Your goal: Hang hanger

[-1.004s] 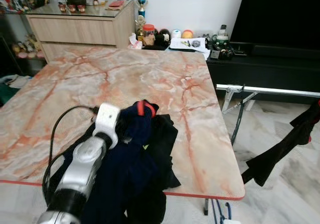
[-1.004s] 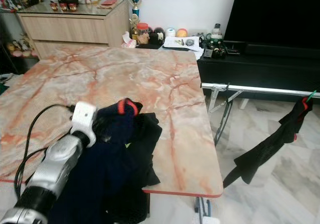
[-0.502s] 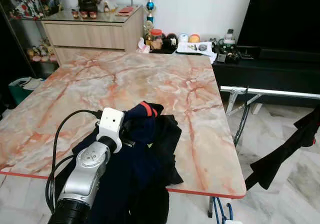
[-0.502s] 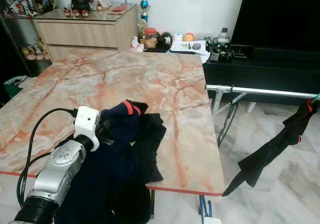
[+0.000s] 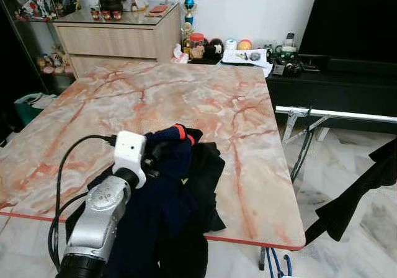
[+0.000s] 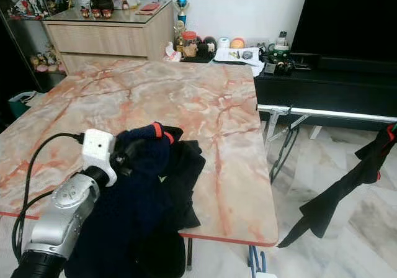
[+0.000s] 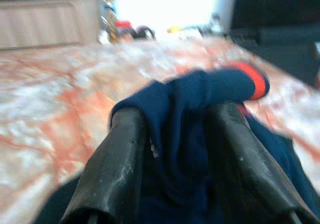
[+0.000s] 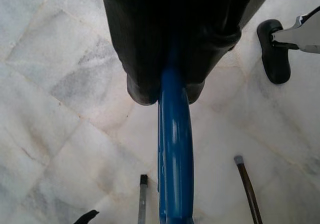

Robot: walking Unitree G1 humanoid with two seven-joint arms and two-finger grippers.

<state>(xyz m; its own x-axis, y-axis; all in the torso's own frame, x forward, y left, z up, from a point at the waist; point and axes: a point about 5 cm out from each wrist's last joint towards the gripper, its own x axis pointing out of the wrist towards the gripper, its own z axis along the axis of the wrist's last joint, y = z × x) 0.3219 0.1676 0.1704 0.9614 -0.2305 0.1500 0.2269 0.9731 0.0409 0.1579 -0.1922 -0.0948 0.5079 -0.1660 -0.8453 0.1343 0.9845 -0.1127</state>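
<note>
Left gripper (image 7: pixel 175 129): jaws open at navy garment (image 5: pixel 170 166), heaped at the marble surface's (image 5: pixel 186 98) near edge. Right gripper (image 8: pixel 172 79): jaws closed on blue hanger (image 8: pixel 175 149), below that edge, over the floor (image 8: pixel 60 109).

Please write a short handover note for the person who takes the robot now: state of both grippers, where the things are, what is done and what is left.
Left gripper: open at the navy garment, at the near edge of the marble table.
Right gripper: shut on the blue hanger, held low over the floor.
Drying rack rail stands right of the table, with a black garment on it.
Done: only the hanger is grasped.
Left: put the garment on the hanger, hang it on the rail.
</note>
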